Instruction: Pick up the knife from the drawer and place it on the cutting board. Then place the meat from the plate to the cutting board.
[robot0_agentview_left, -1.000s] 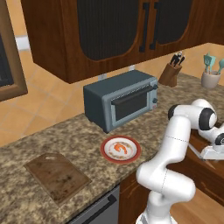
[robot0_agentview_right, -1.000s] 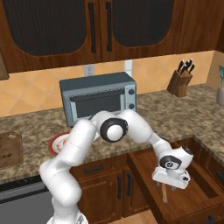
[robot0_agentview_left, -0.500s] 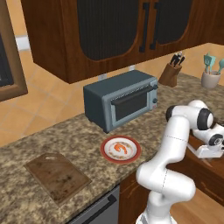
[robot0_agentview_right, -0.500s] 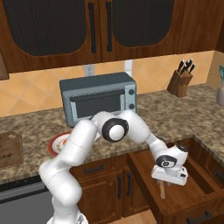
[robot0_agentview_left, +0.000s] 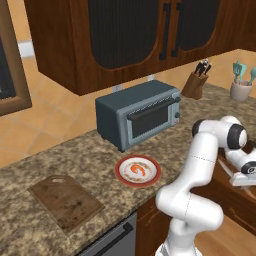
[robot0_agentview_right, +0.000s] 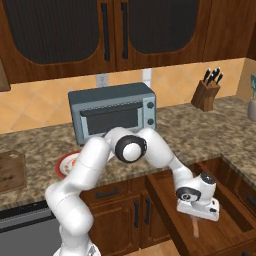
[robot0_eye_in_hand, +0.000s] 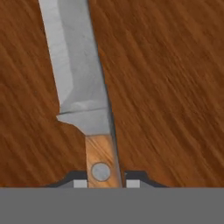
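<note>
The knife (robot0_eye_in_hand: 78, 65) lies on the brown wood floor of the open drawer (robot0_agentview_right: 165, 200), grey blade pointing away from the hand. My gripper (robot0_eye_in_hand: 105, 181) is shut on its brown wooden handle, one fingertip on each side. From the right base view, the gripper (robot0_agentview_right: 196, 219) reaches down into the drawer with the handle (robot0_agentview_right: 196, 229) showing below it. The cutting board (robot0_agentview_left: 65, 200) lies at the counter's left end. The plate (robot0_agentview_left: 118, 172) sits in front of the toaster oven and holds the orange-pink meat (robot0_agentview_left: 138, 170).
A grey toaster oven (robot0_agentview_left: 140, 117) stands behind the plate. Further right on the counter are a knife block (robot0_agentview_left: 196, 82) and a utensil cup (robot0_agentview_left: 241, 87). The drawer walls (robot0_agentview_right: 235, 207) stand clear of the hand. Dark cabinets hang overhead.
The jaws have gone from wide open to shut on the knife handle. The hand has sunk slightly into the drawer; the drawer has slid a little further open, and the knife has shifted with it.
</note>
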